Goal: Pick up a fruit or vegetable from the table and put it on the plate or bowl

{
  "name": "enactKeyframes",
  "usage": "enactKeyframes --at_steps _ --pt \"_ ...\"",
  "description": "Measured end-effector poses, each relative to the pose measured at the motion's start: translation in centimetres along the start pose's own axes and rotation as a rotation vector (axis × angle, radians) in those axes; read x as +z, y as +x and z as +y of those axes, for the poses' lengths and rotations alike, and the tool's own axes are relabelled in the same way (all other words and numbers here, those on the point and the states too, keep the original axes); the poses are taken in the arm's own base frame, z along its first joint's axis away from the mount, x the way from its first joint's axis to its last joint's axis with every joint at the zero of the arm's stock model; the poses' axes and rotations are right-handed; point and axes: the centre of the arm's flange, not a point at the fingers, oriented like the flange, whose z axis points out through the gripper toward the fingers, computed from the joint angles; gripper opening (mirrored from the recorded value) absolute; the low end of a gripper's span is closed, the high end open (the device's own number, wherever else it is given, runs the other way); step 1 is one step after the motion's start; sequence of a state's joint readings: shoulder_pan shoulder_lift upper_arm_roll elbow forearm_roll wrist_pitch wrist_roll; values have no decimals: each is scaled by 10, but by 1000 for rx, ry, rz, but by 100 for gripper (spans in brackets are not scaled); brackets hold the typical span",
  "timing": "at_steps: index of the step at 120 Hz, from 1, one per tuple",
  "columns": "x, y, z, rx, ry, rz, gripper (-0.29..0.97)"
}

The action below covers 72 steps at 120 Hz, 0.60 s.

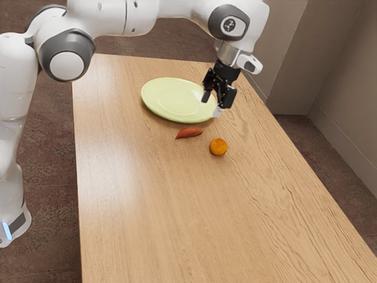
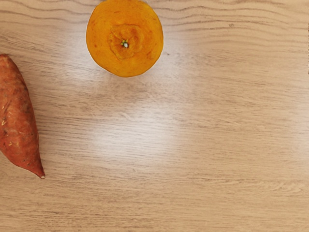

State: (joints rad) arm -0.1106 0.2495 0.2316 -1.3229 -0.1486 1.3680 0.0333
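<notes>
Jaws hang spread and empty over the table (image 1: 177, 206) by the plate (image 1: 168, 94). The orange (image 1: 218, 147) and yam (image 1: 188, 133) lie near, ungrasped. Approach step, I judge: next, centre over one and descend.

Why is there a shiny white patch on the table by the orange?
Wrist view: that pale patch is light glaring off the table beside the orange. Exterior view: the orange and the sweet potato cast only small, soft shadows.
</notes>
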Motion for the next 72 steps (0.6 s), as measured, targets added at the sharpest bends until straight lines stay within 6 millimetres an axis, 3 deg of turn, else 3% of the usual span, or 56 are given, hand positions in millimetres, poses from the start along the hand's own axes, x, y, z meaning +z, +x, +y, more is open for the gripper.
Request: enactKeyframes --at_steps 72 --pt "-6 8 -2 72 -4 71 68"
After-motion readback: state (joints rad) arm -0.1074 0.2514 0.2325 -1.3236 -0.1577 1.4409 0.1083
